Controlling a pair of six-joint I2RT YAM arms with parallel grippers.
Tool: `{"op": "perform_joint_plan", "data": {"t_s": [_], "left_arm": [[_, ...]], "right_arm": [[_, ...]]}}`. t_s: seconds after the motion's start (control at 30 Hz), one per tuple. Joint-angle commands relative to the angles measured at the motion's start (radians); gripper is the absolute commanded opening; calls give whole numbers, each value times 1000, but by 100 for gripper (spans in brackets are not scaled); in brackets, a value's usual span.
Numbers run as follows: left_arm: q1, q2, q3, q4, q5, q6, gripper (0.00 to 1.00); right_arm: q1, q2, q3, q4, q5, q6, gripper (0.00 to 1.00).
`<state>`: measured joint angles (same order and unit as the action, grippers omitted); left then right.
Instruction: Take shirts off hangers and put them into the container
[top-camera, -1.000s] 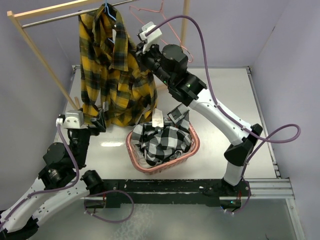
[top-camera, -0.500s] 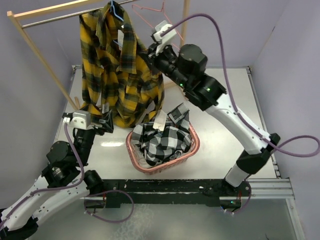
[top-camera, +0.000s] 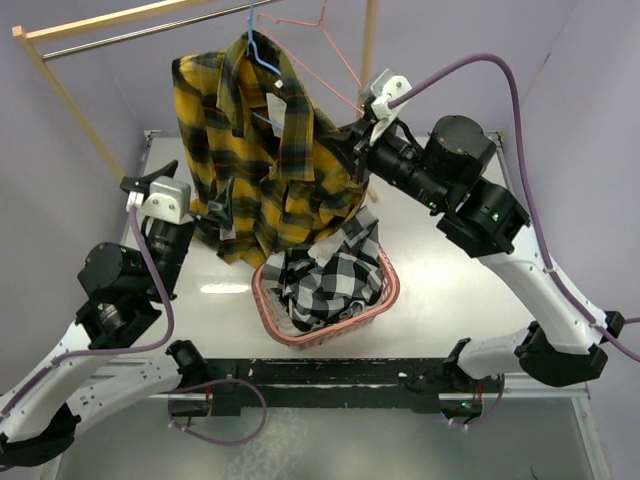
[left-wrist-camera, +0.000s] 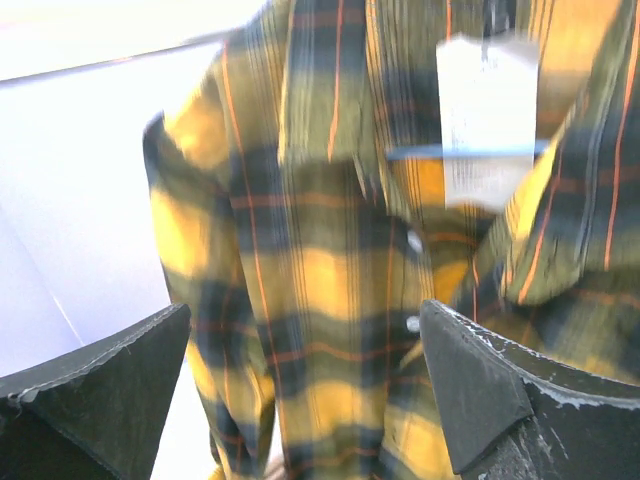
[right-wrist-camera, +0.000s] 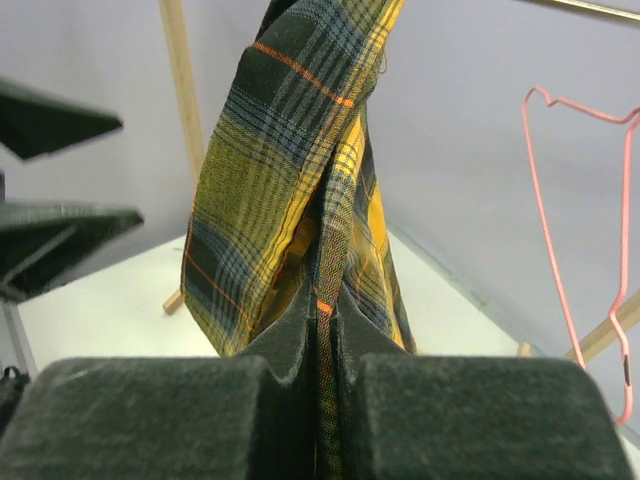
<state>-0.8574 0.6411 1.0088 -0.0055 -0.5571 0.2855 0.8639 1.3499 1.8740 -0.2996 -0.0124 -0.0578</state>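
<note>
Currently the yellow and dark checked shirt (top-camera: 270, 165) hangs from the light blue hanger (top-camera: 264, 52), which sits tilted, its hook rising toward the metal rod (top-camera: 120, 36) of the wooden rack (top-camera: 75, 105) at the upper edge of the top view. The garment is drawn out sideways toward the right, and its lower hem overlaps the far rim of the pink basket (top-camera: 388, 292) as seen from above. The right gripper (right-wrist-camera: 322, 322) has its fingers pressed together on a fold of this shirt's right-hand edge; the wrist view shows the cloth running up out of the closed pads. The left gripper (left-wrist-camera: 305, 312) has its fingers spread wide and faces the front of the shirt near the button placket, with a white label (left-wrist-camera: 487, 115) visible higher up; whether either finger touches the fabric cannot be determined. The black and white checked shirt (top-camera: 325, 285) lies bundled inside the basket, which stands on the white table (top-camera: 460, 190) near its front edge, between the two arm bases. The pink hanger (top-camera: 322, 42) hangs just right of the blue one, behind the right arm's wrist
</note>
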Motion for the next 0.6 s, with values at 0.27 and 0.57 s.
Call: {"op": "perform_joint_plan", "data": {"t_s": [0.27,0.57], "left_arm": [[6,207,253,205,22,296,99],[6,251,172,317,15,381,99]], "right_arm": [[6,-209,-162,32,-10,-10,0],[6,-276,-230,-36,-136,17,0]]}}
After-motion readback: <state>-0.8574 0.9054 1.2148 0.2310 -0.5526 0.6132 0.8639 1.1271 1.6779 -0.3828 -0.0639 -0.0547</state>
